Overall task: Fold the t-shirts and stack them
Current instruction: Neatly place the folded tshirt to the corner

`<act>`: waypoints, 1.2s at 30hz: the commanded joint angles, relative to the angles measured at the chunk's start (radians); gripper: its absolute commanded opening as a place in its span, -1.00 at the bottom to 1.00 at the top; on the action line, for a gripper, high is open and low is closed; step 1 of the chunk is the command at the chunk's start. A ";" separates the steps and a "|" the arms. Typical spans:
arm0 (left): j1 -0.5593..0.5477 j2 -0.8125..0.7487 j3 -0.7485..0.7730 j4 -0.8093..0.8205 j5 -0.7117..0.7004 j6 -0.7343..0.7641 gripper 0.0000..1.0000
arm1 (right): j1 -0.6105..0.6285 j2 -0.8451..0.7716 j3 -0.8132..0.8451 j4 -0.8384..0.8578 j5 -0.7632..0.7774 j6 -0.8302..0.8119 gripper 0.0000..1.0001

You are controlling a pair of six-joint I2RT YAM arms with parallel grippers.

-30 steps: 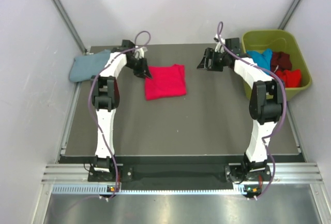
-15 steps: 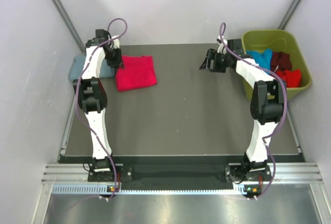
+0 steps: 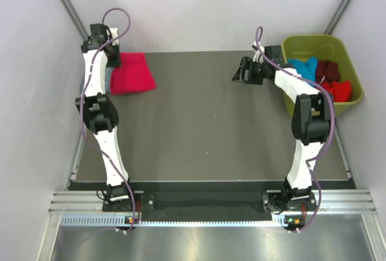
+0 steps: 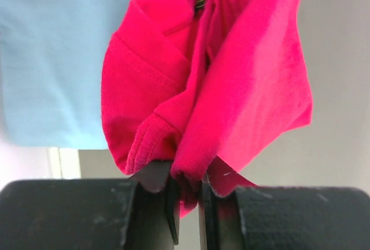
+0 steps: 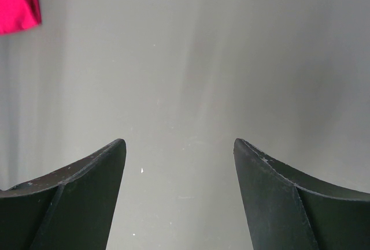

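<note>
Left gripper [image 4: 188, 182] pinched the folded red t-shirt [image 3: 131, 73] beside the blue-grey one [image 4: 52, 59], far left (right gripper [image 5: 179, 157] gaped empty); the bin [image 3: 338, 45] shirts [image 3: 329, 79] looked not yet folded.

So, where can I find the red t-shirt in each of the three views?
Top external: red t-shirt at the far left of the table, next to the left arm.
Left wrist: red t-shirt fills the centre, pinched in the left gripper; a blue-grey t-shirt is behind it.
Right wrist: only a corner of the red t-shirt, at the top left.
Shared landmark: the dark table top.
</note>
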 commanded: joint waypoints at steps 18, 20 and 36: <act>0.047 -0.101 0.121 0.115 -0.186 0.054 -1.00 | 0.045 0.001 0.008 0.050 -0.012 -0.001 0.52; 0.053 -0.107 0.121 0.121 -0.201 0.065 -1.00 | 0.046 0.003 0.009 0.050 -0.012 -0.003 0.52; 0.088 -0.056 0.124 0.142 -0.318 0.103 -1.00 | 0.052 -0.009 -0.011 0.058 -0.014 -0.003 0.53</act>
